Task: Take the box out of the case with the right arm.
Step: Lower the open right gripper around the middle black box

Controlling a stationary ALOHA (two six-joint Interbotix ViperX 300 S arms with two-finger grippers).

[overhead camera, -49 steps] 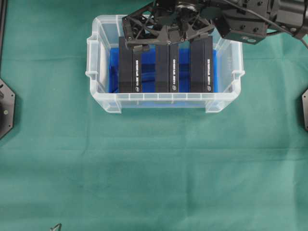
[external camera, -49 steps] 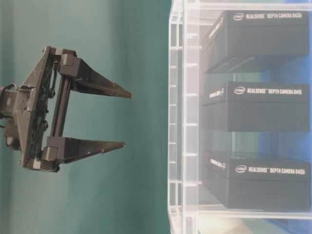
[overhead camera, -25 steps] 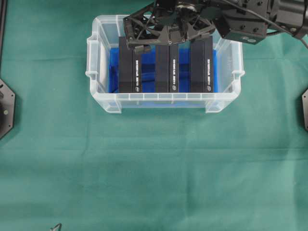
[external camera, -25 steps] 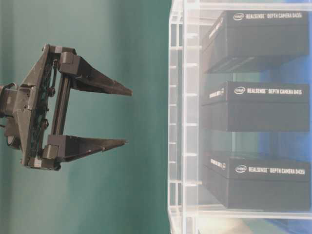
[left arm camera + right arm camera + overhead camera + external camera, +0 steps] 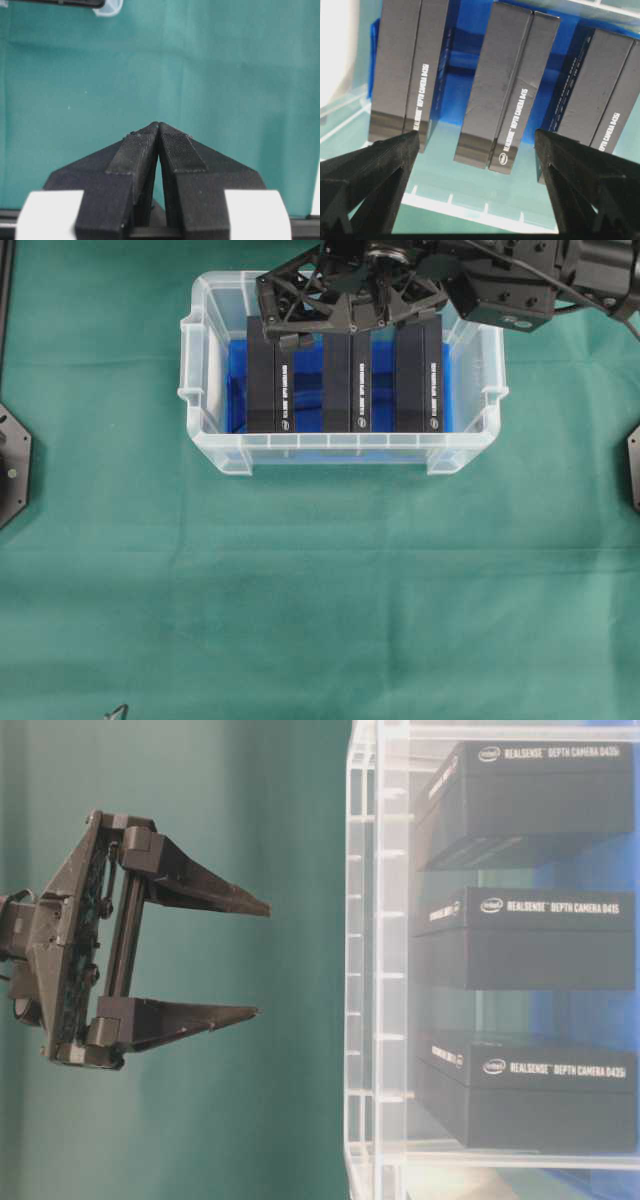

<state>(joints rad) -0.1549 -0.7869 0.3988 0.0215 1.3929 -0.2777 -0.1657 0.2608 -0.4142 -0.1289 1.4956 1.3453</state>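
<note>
The clear case (image 5: 340,453) with a blue floor stands on the green cloth at the back middle. Three black boxes stand in it side by side: left (image 5: 262,390), middle (image 5: 346,385) and right (image 5: 418,380). My right gripper (image 5: 345,325) hangs above the case's far end, pointing down, open and empty. In the right wrist view its fingers straddle the middle box (image 5: 507,85) from above, clear of it. The table-level view shows the right gripper (image 5: 262,961) apart from the case wall (image 5: 365,970). My left gripper (image 5: 159,125) is shut on nothing over bare cloth.
Green cloth (image 5: 320,590) covers the table in front of the case. Black mounts sit at the left edge (image 5: 12,465) and the right edge (image 5: 634,465). A black bar with a pale round piece shows at the top of the left wrist view.
The right gripper has stayed in place above the case, still open. The boxes and the left gripper have not moved.
</note>
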